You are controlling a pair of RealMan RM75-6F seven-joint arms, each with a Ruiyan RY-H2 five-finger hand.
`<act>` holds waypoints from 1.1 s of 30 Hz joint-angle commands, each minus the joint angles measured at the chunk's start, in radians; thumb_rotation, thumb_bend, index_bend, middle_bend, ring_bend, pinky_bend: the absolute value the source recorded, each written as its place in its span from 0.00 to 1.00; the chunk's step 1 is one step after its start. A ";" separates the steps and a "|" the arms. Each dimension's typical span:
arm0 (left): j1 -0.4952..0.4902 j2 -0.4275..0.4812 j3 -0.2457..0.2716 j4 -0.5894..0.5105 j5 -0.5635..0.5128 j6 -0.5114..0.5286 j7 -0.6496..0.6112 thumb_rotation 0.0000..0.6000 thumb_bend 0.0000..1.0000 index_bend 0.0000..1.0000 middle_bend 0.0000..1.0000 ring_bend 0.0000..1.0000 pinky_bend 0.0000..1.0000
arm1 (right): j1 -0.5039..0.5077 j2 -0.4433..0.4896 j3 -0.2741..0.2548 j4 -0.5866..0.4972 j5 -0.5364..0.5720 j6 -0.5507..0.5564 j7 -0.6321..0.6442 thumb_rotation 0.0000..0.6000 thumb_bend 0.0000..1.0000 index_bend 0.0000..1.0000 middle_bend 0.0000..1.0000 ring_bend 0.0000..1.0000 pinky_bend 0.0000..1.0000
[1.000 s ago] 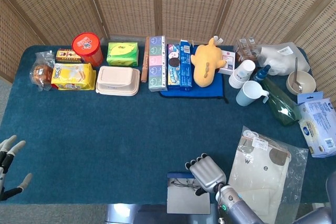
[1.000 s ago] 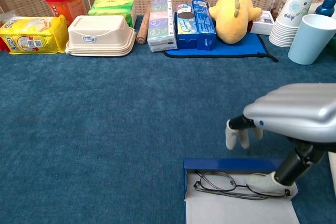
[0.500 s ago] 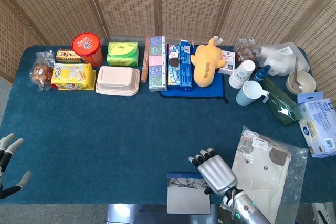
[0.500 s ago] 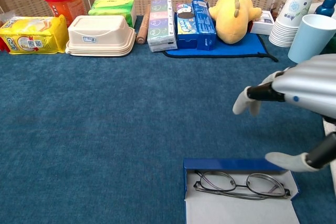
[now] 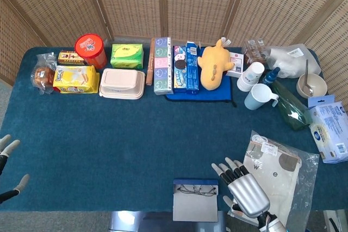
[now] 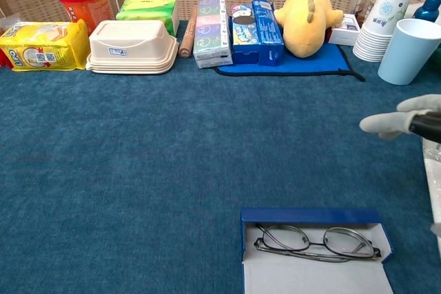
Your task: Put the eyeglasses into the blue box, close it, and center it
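Note:
The blue box (image 6: 311, 216) lies open at the table's near edge, its pale lid flap (image 6: 313, 280) folded toward me. Thin-framed eyeglasses (image 6: 315, 242) lie flat inside it. In the head view the box (image 5: 194, 182) with the eyeglasses (image 5: 196, 190) shows at bottom centre. My right hand (image 5: 246, 189) hovers to the right of the box, fingers spread, holding nothing. Only its fingertips (image 6: 396, 120) reach into the chest view at the right edge. My left hand (image 5: 7, 169) is at the far left table edge, fingers apart, holding nothing.
A clear bag with white cloth (image 5: 277, 175) lies right of the box. Along the back stand a red tub (image 5: 91, 50), snack packs, a beige lunch box (image 5: 122, 83), cartons, a yellow plush toy (image 5: 214, 63), paper cups (image 5: 250, 75) and a pale blue mug (image 5: 259, 96).
My right hand has let go of the eyeglasses and drawn up and to the right, off the box. The eyeglasses stay inside the box. My left hand rose slightly.

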 commanded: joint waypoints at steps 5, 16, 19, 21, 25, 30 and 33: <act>0.001 0.008 0.002 -0.010 0.007 0.003 0.000 1.00 0.28 0.08 0.03 0.00 0.00 | -0.094 -0.015 -0.017 0.122 -0.087 0.035 0.069 0.77 0.26 0.05 0.15 0.05 0.20; 0.008 0.004 0.006 0.004 0.023 0.019 -0.009 1.00 0.28 0.07 0.03 0.00 0.00 | -0.255 -0.103 -0.020 0.377 -0.220 0.054 0.144 0.86 0.22 0.00 0.10 0.00 0.17; 0.014 0.007 0.009 0.009 0.029 0.028 -0.014 1.00 0.28 0.07 0.03 0.00 0.00 | -0.284 -0.129 -0.007 0.434 -0.248 0.059 0.163 0.93 0.21 0.00 0.09 0.00 0.16; 0.018 0.009 0.011 0.012 0.032 0.035 -0.019 1.00 0.28 0.07 0.03 0.00 0.00 | -0.298 -0.147 0.003 0.470 -0.269 0.062 0.181 0.96 0.21 0.00 0.09 0.00 0.15; 0.029 0.014 0.018 0.018 0.046 0.053 -0.028 1.00 0.28 0.07 0.03 0.00 0.00 | -0.324 -0.187 0.021 0.544 -0.306 0.058 0.215 1.00 0.18 0.00 0.07 0.00 0.13; 0.044 0.018 0.025 0.031 0.059 0.079 -0.045 1.00 0.28 0.06 0.03 0.00 0.00 | -0.355 -0.229 0.035 0.612 -0.344 0.052 0.235 1.00 0.18 0.00 0.04 0.00 0.11; 0.053 0.020 0.030 0.042 0.067 0.093 -0.055 1.00 0.28 0.06 0.03 0.00 0.00 | -0.369 -0.249 0.047 0.641 -0.362 0.052 0.249 1.00 0.17 0.00 0.03 0.00 0.10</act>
